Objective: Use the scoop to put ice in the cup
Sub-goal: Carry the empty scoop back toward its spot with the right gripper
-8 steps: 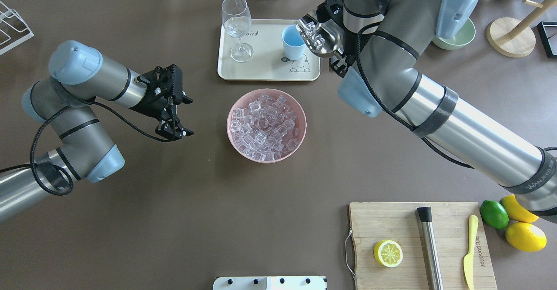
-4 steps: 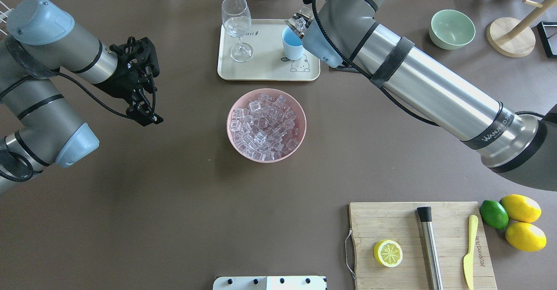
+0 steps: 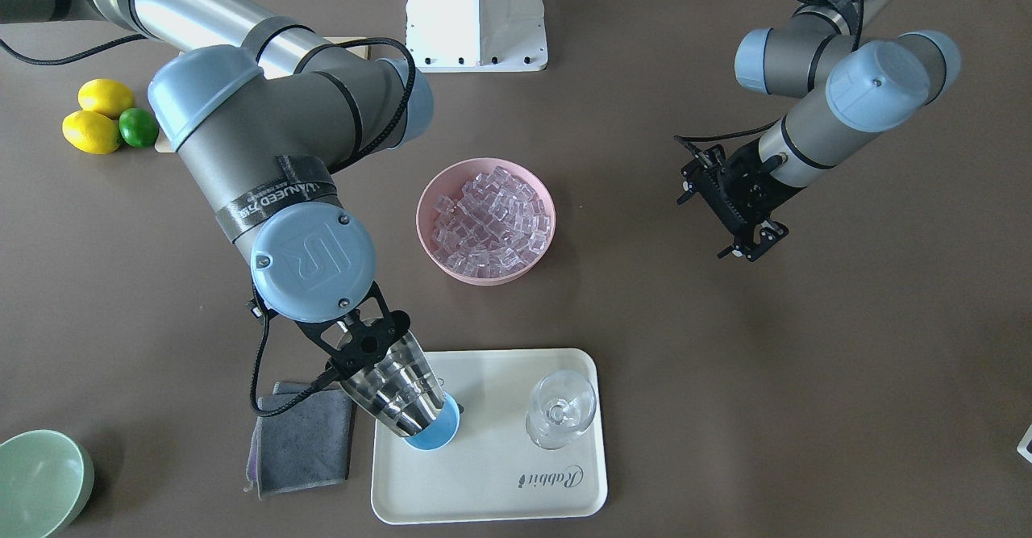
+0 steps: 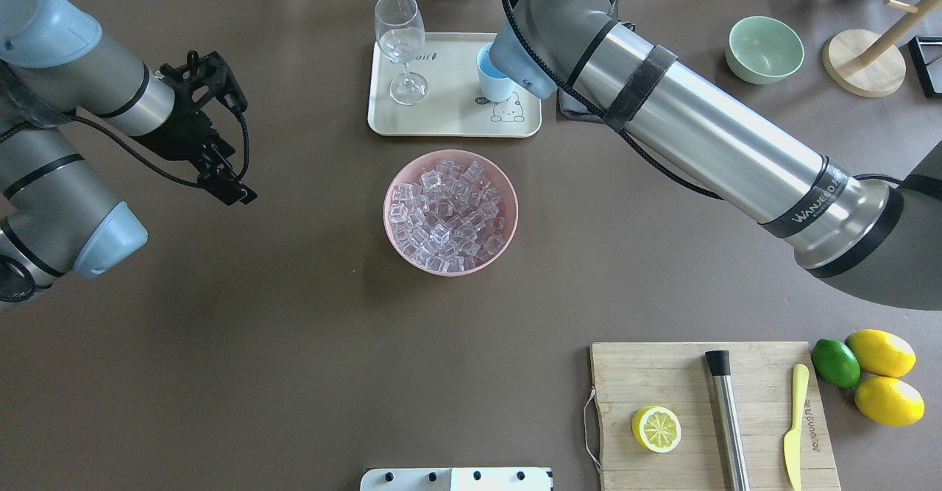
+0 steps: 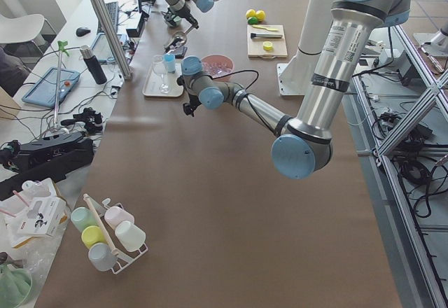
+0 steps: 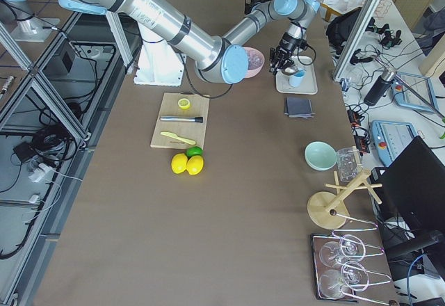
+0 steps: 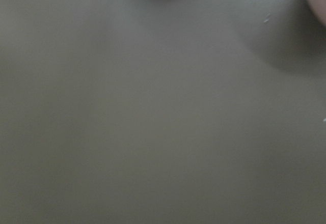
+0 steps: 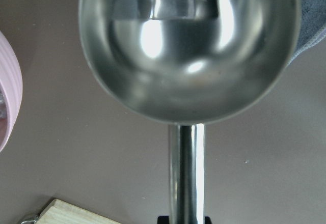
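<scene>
Over the cup (image 3: 433, 439), right gripper (image 3: 364, 350) jaws clamp the tipped scoop (image 3: 399, 393); left gripper (image 3: 755, 242) jaws stand apart.

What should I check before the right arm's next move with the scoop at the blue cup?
1. Right gripper clamped on the scoop handle: ok.
2. Scoop mouth at the cup rim: ok.
3. Cup upright on the tray: ok.
4. Scoop emptied: ok, no ice shows in the trough.
5. Wine glass apart from the scoop: ok.
6. Left gripper open, away from the tray: ok.
</scene>
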Controlling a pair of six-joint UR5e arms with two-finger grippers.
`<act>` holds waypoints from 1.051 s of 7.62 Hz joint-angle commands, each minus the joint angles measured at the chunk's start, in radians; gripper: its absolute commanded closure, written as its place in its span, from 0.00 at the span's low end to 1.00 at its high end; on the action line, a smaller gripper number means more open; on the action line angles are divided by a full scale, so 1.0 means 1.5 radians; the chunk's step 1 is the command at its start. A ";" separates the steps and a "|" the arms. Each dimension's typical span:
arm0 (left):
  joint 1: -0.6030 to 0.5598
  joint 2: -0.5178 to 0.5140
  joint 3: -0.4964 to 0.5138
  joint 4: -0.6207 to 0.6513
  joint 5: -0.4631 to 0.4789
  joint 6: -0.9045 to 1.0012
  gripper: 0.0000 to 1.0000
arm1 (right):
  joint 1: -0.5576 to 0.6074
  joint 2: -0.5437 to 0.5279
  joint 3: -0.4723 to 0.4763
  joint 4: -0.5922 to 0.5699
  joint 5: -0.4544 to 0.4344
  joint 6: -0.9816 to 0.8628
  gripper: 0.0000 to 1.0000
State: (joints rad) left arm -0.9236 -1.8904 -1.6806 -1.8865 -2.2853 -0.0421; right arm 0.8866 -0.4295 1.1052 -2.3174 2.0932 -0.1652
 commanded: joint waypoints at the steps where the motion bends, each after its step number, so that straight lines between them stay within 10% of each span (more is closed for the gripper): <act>1: -0.067 0.104 0.014 -0.010 0.004 -0.007 0.01 | 0.000 0.039 -0.041 -0.048 -0.035 -0.022 1.00; 8: -0.386 0.166 0.109 0.011 0.000 0.122 0.01 | -0.004 0.074 -0.084 -0.080 -0.066 -0.028 1.00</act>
State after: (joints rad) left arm -1.4410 -1.6390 -1.5319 -1.8723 -2.2821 0.0873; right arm 0.8828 -0.3208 0.9734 -2.4199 1.9969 -0.2070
